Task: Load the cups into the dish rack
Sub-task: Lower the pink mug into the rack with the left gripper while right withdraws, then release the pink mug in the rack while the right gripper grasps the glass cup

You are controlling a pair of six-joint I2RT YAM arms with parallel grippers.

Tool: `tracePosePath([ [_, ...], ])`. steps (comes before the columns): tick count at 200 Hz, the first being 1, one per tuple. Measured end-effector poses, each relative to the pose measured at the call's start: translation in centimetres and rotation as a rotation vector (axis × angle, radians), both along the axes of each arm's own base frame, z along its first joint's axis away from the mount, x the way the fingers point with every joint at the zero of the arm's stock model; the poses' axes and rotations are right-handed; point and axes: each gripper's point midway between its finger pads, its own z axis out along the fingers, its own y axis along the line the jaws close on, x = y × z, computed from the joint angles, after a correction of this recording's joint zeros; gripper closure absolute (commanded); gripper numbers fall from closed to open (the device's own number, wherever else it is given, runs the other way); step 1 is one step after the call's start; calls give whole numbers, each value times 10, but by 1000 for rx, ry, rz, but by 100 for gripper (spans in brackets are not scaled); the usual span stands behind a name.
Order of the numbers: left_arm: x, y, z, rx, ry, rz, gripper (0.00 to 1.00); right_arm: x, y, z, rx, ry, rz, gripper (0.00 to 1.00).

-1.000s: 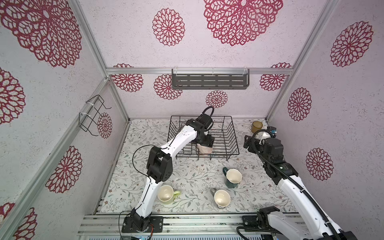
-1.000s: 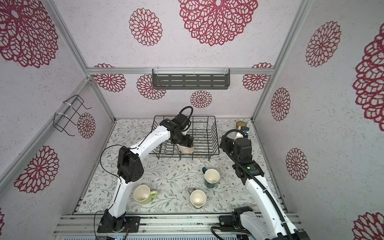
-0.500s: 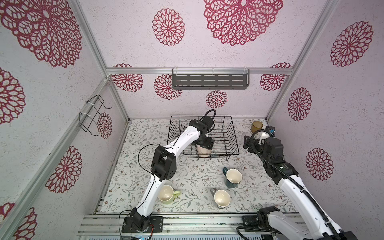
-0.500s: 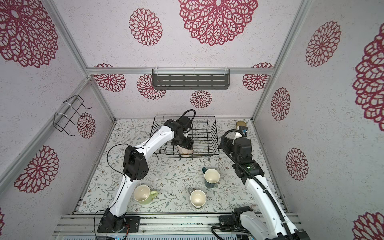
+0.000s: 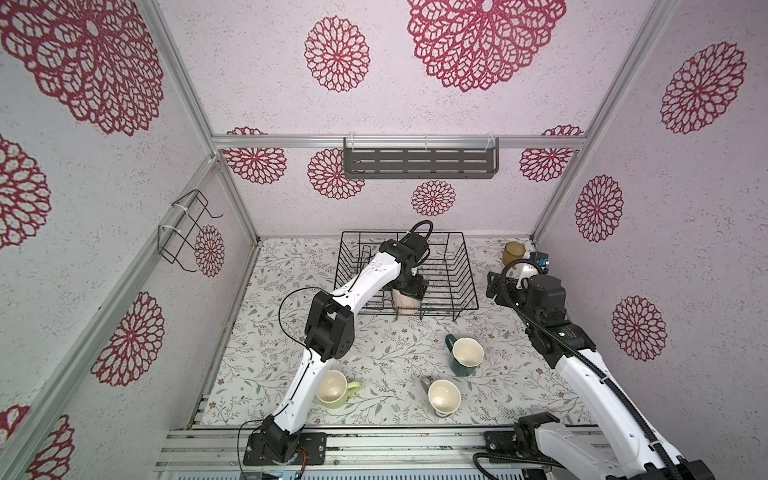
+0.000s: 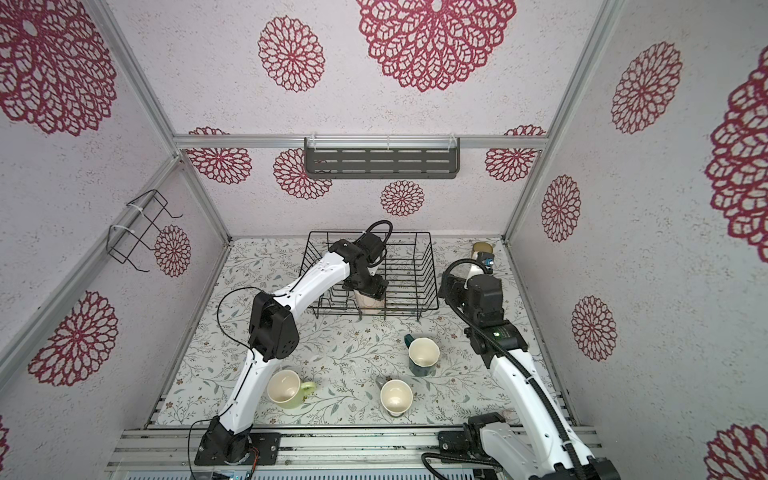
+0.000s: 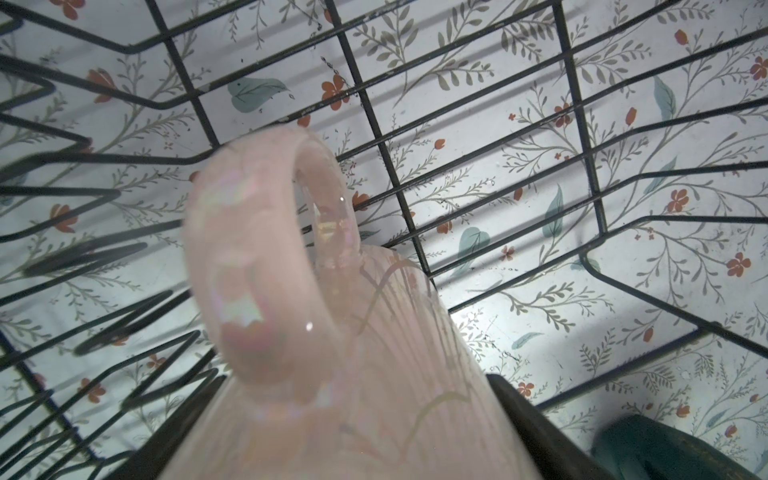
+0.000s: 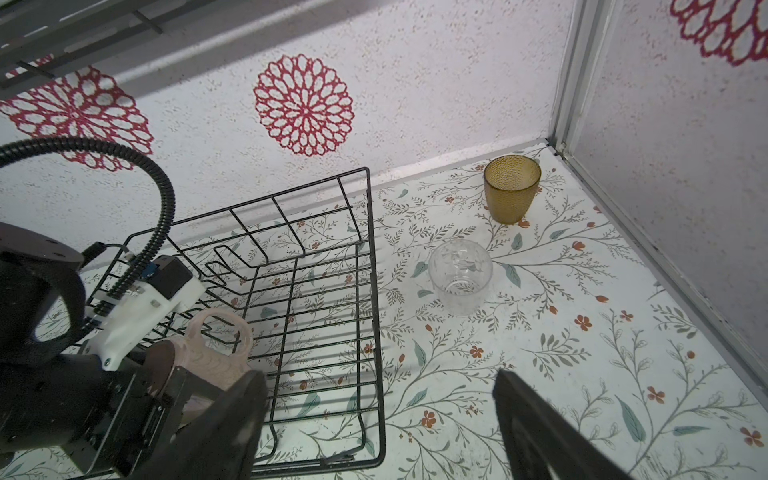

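While my left claw [image 5: 409, 289] grips the pale pink cup [image 7: 332, 365] by its sides, that cup sits inside the dish rack [image 5: 459, 266], at its near edge. My right claw [image 8: 376, 374] hangs spread wide and empty beside the rack, near the clear glass [image 8: 460, 276] and the amber tumbler [image 8: 512, 189], both on the table outside it.

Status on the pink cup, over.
Left gripper shut on pink cup, inside dish rack. Right gripper open, empty. Divider prongs close beside cup.
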Motion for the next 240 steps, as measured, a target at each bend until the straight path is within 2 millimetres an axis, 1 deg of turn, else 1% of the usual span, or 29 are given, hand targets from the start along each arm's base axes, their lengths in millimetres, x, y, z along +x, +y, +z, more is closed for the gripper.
tracePosePath([
  [9,1,0,0,-1,-2,0,13,0,0,0,0,1,0,12],
  [15,1,-1,0,-2,-4,0,9,0,0,-1,-1,2,0,12],
  [63,4,-4,1,-18,-15,5,5,1,0,0,-1,1,1,12],
  [66,4,-4,1,-18,-16,5,4,1,0,0,-1,1,1,12],
  [70,4,-4,0,-19,-17,6,0,1,0,0,-1,1,2,12],
  [81,6,-5,0,-24,-22,8,1,1,1,-1,0,2,4,12],
  [121,9,-6,2,-23,-49,12,1,3,5,-8,4,24,21,12],
  [172,8,-8,5,-28,-56,8,1,3,8,-8,11,26,39,12],
  [204,5,-7,19,-55,-83,7,0,3,10,-8,15,28,49,12],
  [240,9,-6,50,-89,-150,13,1,3,15,-11,24,38,78,12],
])
